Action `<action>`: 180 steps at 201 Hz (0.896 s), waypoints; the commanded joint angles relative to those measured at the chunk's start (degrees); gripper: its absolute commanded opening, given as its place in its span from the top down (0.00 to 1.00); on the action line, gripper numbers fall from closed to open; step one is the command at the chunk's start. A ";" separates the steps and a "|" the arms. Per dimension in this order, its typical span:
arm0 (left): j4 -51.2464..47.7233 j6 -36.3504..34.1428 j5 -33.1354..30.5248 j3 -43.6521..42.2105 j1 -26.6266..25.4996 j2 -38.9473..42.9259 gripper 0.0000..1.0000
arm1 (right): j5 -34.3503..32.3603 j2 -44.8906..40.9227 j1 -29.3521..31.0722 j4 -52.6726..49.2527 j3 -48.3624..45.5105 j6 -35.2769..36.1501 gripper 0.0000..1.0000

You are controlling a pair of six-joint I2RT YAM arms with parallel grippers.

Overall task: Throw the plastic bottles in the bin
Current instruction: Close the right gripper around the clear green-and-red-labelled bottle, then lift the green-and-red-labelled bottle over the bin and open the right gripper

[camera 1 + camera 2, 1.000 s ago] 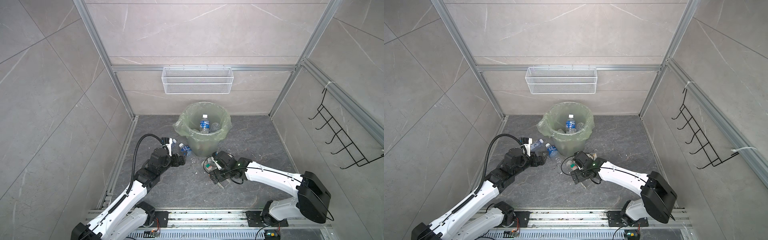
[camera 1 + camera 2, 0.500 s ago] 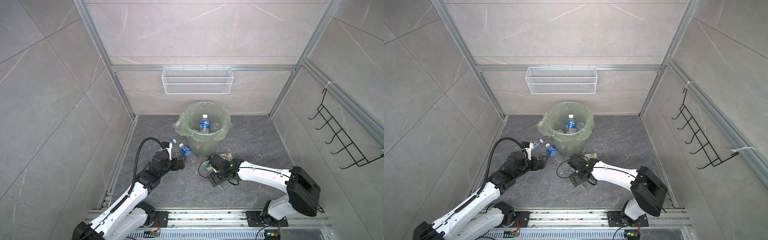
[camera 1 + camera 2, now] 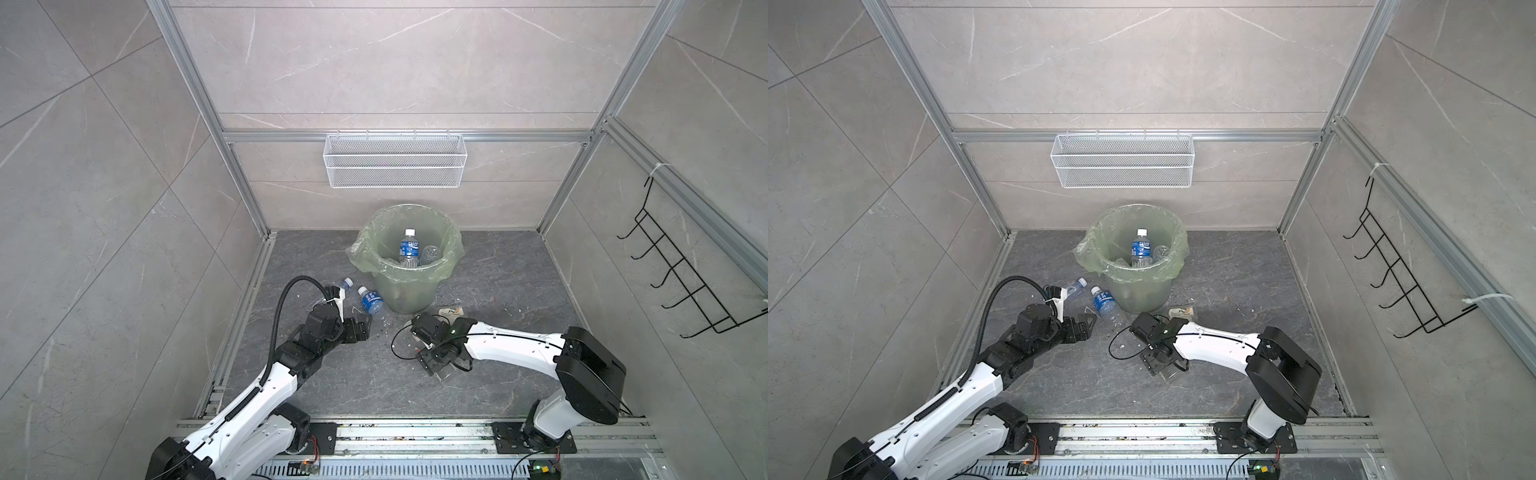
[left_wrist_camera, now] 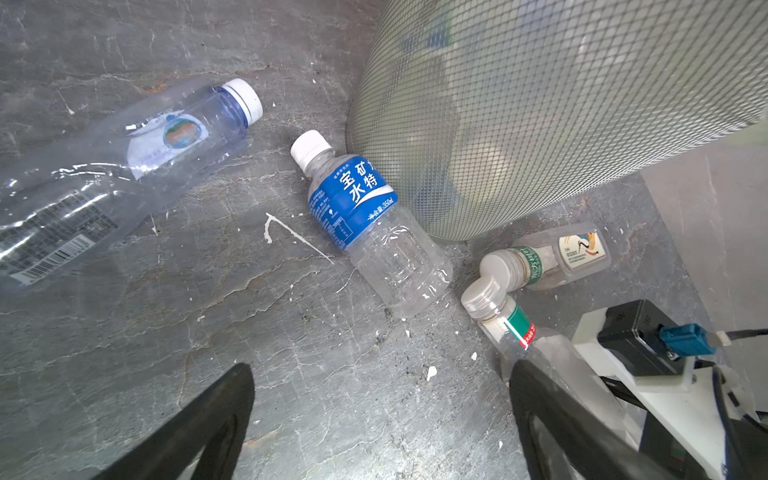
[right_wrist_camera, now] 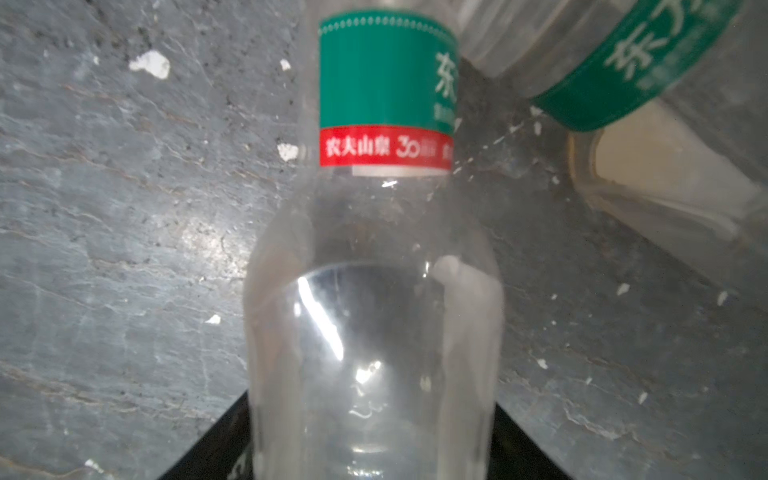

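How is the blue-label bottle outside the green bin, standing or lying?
Lying: the clear plastic bottle with a blue label rests on its side beside the round green bin.

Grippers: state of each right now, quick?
Left gripper: open, empty.
Right gripper: jaws flank the green-and-red-labelled bottle; whether it is gripped cannot be told.

Green-label bottle (image 5: pixel 374 311) blurred, top cut off.

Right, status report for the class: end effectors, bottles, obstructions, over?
Left end effector open, empty. Right end effector straddling green-label bottle, grip unconfirmed. Three more bottles on floor by bin. No obstruction seen.
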State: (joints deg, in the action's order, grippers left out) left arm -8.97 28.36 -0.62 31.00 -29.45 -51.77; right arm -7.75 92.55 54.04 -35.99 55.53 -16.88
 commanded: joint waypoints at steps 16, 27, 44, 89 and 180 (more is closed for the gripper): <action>1.28 0.18 -0.53 0.11 0.43 -0.53 0.02 | -1.86 -0.24 1.10 -1.20 0.74 0.80 0.37; 1.36 0.03 -0.53 0.02 0.45 -0.77 0.02 | -2.18 -0.93 1.24 -0.82 0.35 0.97 0.40; 1.55 0.03 -0.44 -0.14 0.45 -1.02 0.02 | -2.45 -2.07 1.57 0.30 -0.79 1.15 0.41; 2.10 0.10 -0.48 -1.07 0.45 -1.05 0.02 | -3.56 -7.89 2.50 6.53 -6.44 0.73 0.45; 2.64 0.29 0.17 -1.35 0.62 -1.60 0.02 | -9.83 -33.47 4.84 23.86 -23.26 -0.52 0.50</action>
State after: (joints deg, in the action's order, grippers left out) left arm -8.49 28.36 -0.56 29.54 -29.19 -52.93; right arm -13.67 64.27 58.00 -18.13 35.00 -16.88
